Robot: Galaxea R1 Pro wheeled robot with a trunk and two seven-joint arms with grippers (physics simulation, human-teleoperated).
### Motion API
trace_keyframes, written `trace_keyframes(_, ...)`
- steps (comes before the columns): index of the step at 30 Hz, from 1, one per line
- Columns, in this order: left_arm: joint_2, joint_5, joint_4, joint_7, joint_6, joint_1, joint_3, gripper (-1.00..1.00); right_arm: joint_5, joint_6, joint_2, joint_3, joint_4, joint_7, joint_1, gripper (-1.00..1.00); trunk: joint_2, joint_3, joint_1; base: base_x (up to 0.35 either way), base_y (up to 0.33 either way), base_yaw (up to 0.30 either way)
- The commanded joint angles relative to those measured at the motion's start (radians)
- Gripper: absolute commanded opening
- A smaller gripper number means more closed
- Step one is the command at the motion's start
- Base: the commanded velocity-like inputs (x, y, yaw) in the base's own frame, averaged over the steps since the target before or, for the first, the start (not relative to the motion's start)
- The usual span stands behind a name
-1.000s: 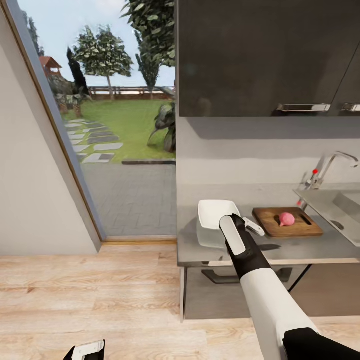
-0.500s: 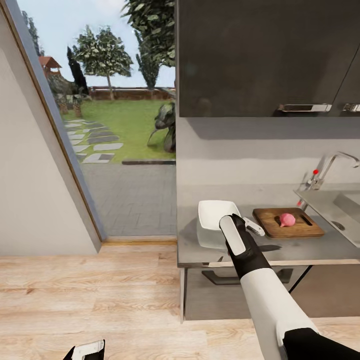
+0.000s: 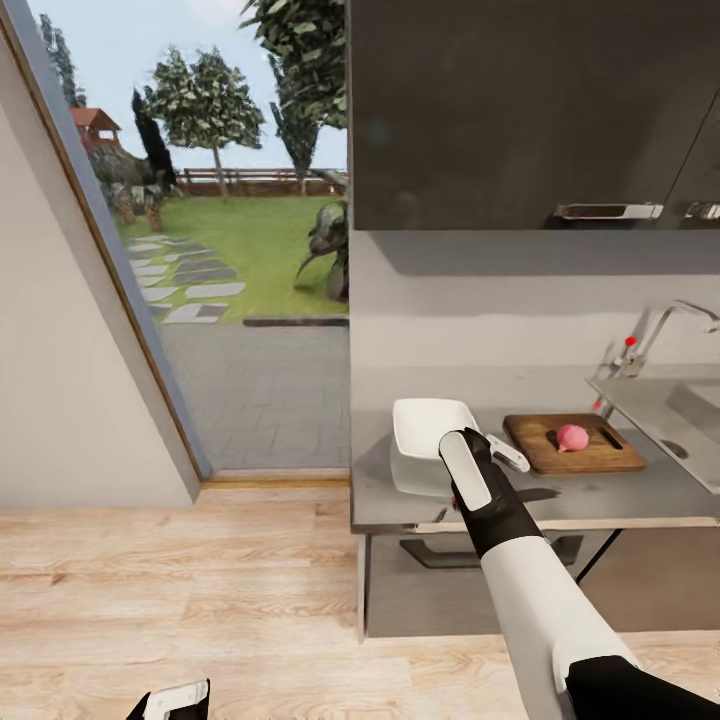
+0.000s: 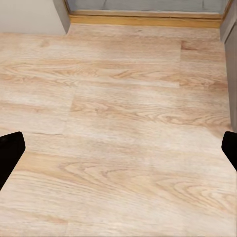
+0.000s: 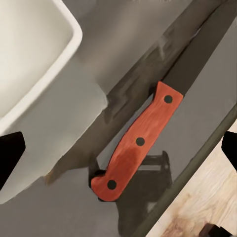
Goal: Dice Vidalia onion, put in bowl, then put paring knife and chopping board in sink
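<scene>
The pinkish Vidalia onion [image 3: 572,437] sits on the brown chopping board [image 3: 575,447], which lies on the grey countertop [image 3: 610,492]. A white square bowl [image 3: 430,428] stands left of the board. The paring knife [image 5: 138,143], with a red-orange handle and three rivets, lies flat on the countertop between the bowl [image 5: 29,54] and the front edge. My right gripper [image 5: 118,150] hovers open over the handle, not touching it. In the head view my right arm [image 3: 520,570] covers the knife. My left gripper [image 4: 118,150] hangs open, low over the wooden floor [image 4: 118,98]. The sink [image 3: 685,410] is at far right.
A chrome tap with a red knob [image 3: 660,335] rises behind the sink. Dark wall cabinets [image 3: 530,110] hang above the worktop. A tall window [image 3: 230,250] onto a garden is to the left, with a wooden floor [image 3: 180,590] in front of the dark base cabinet [image 3: 430,590].
The whole head picture has shifted a few pixels left, so the camera moved. Both arms, the knife, bowl, board and onion hold their places.
</scene>
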Motion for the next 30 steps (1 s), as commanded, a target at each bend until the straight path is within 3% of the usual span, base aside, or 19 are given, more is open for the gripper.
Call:
trace_keyframes(1,0.0,-0.008,0.004,0.006,-0.007,-0.002,0.002,1.0,-0.003,0.01,0.0,0.001,-0.001,-0.006,-0.001,1.0,-0.002,-0.003,0.001,0.05,-0.187,0.0)
trace_keyframes(8,0.0,-0.008,0.004,0.006,-0.007,-0.002,0.002,1.0,-0.002,0.009,0.0,0.001,0.0,-0.006,-0.001,1.0,-0.002,-0.013,0.001,0.041,-0.145,0.0)
trace_keyframes(30,-0.006,-0.007,0.004,0.006,-0.007,-0.002,0.002,1.0,0.0,0.009,0.0,0.002,0.003,-0.004,-0.001,1.0,-0.002,-0.042,0.001,0.002,-0.025,0.0)
